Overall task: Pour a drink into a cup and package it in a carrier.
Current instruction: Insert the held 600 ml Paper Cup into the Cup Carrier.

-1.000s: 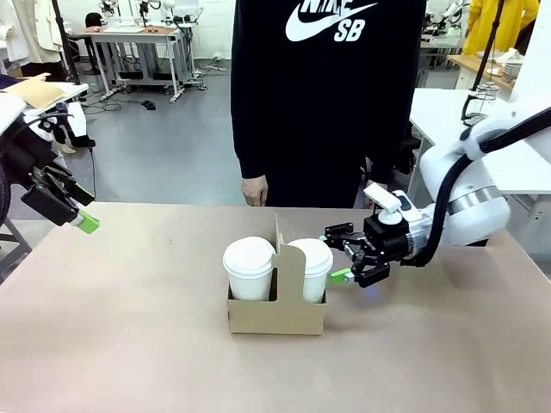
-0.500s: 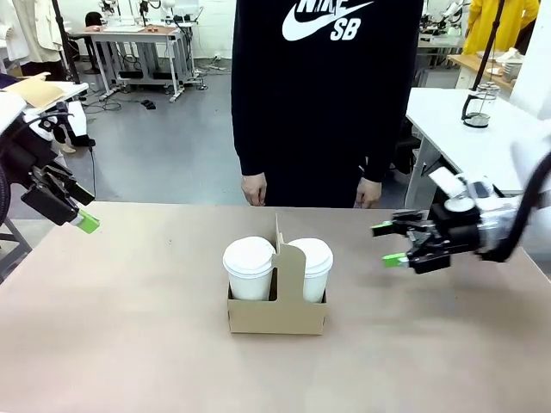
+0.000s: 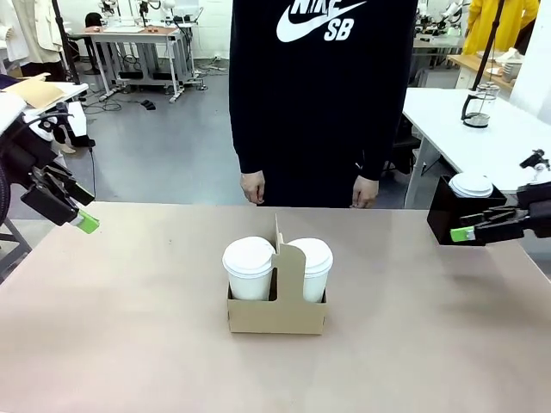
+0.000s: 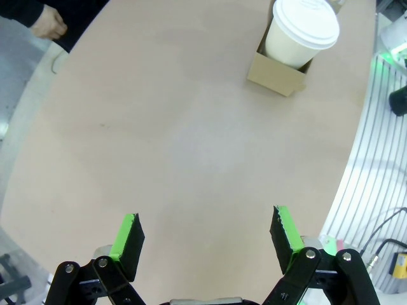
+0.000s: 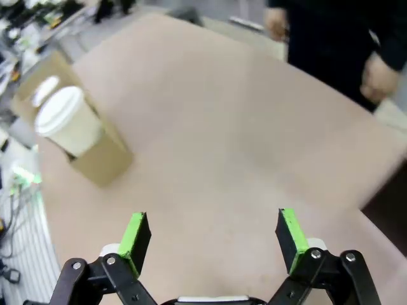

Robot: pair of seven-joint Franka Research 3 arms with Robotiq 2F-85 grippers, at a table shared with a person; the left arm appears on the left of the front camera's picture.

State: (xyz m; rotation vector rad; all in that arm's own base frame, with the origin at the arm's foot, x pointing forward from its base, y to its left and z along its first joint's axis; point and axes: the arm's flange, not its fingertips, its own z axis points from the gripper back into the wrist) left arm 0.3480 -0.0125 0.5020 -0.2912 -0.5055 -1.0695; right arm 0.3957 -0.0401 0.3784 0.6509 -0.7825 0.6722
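Front view: carrier (image 3: pixel 276 311) at tabletop (image 3: pixel 129 344) centre, two lidded cups seated in its slots, left cup (image 3: pixel 249 268) at 9 o'clock of the handle panel, right cup (image 3: pixel 311 267) at 3 o'clock. Person's hands (image 3: pixel 254 188) hanging at 12 o'clock, just beyond the far edge, touching nothing. Left pincer (image 3: pixel 77 215) at 9 o'clock, well apart from the carrier, released and empty. Right pincer (image 3: pixel 472 231) at 3 o'clock, also well apart, spread wide and holding nothing, in front of a black box (image 3: pixel 448 219).

Left wrist view: pads (image 4: pixel 128 236) wide over bare tabletop, carrier (image 4: pixel 280 71) and one cup (image 4: pixel 300 33) far off toward 1 o'clock. Right wrist view, blurred: green pads (image 5: pixel 135 234) parted, carrier (image 5: pixel 95 159) and cup (image 5: pixel 67 126) toward 10 o'clock.

Judged packaged, both slots filled. Likely top-heavy and sloshy if the cups hold liquid, which the lids hide. Thin cardboard, apt to flex or buckle under a side squeeze; paper cups soft, lids prone to popping. Best hold probably the upright handle panel at 12 o'clock, pinched across its flat faces, lifted straight and level.
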